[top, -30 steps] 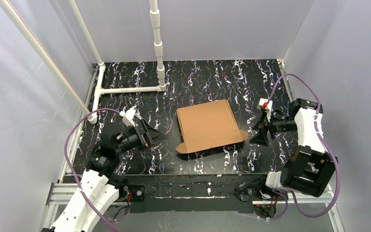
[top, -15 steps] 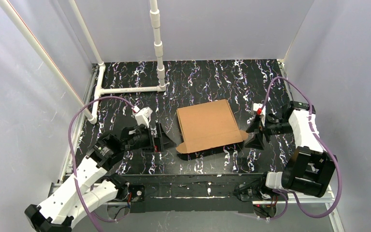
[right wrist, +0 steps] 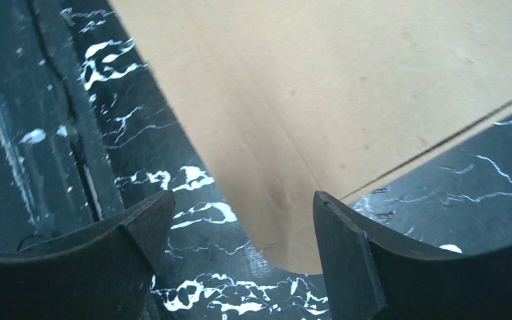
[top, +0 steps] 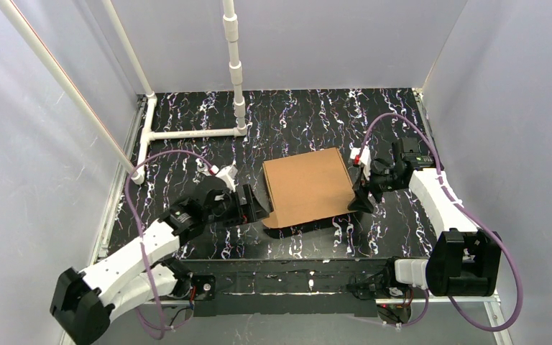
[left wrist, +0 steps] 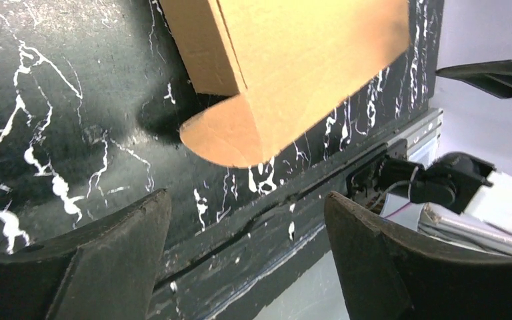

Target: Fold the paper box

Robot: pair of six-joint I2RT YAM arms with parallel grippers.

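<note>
The bench (top: 295, 115) takes up about a third of the overhead view. It is a black slab veined with thin white streaks like marble, and its near edge is cut off behind the arm bases. A white pipe frame (top: 236, 72) stands at the far left, with its top out of the picture.

The paper box (top: 307, 185) lies near the middle of the bench, a little toward the near side. It is plain matte brown cardboard, a shallow rectangle turned slightly askew with its broad top panel facing up. We cannot see what lies under that panel. From the left wrist the box (left wrist: 293, 53) shows a low side wall and a crisp folded edge. A rounded flap (left wrist: 230, 137) juts from its near corner and throws a shadow on the bench. From the right wrist the box (right wrist: 347, 80) fills the upper picture, blurred, with one straight dark seam crossing it. Its rounded corner reaches down between the fingers in that view, and we cannot tell whether it touches them.

The left tool (top: 251, 208) sits just beside the box's near-left corner, with its dull black wedge-shaped jaws spread apart (left wrist: 247, 200). The right tool (top: 361, 201) is at the box's right edge and hides the corner there. Its jaws are likewise spread wide (right wrist: 243, 200).
</note>
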